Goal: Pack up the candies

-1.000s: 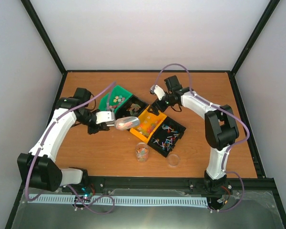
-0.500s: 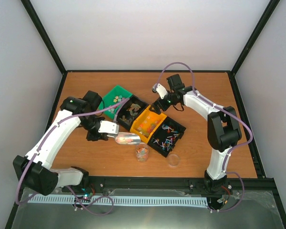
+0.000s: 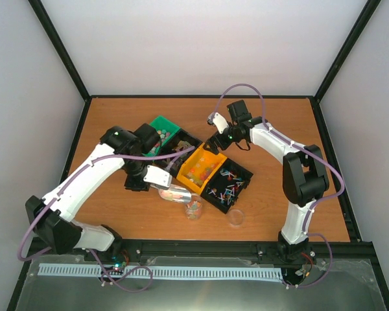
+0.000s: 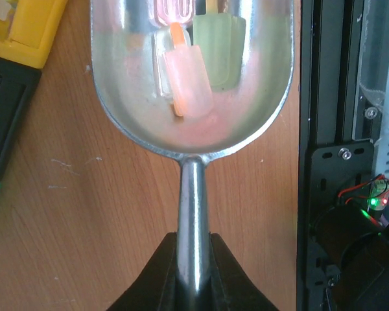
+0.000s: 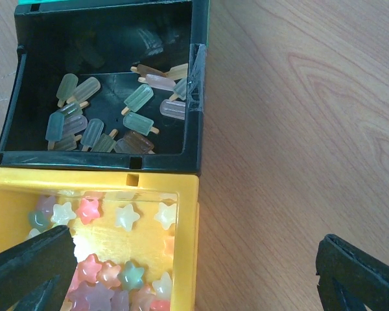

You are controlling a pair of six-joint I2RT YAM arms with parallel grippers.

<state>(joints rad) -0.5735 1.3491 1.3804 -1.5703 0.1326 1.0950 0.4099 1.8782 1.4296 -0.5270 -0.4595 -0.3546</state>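
Shifted down-frame since the earlier view: scoop (image 3: pixel 174 192), handle clamped in the closed left tool (image 4: pixel 193 258), carrying several lolly-shaped candies (image 4: pixel 189 81), long axis pointing lower right at the jar (image 3: pixel 194 208) just beside; right tool (image 5: pixel 194 272) wide open, empty.

Robot lab test cell, white panel walls (image 3: pixel 201 45), black frame (image 3: pixel 59 48), wooden tabletop (image 3: pixel 117 110), left arm (image 3: pixel 84 181) and right arm (image 3: pixel 269 137) bolted down
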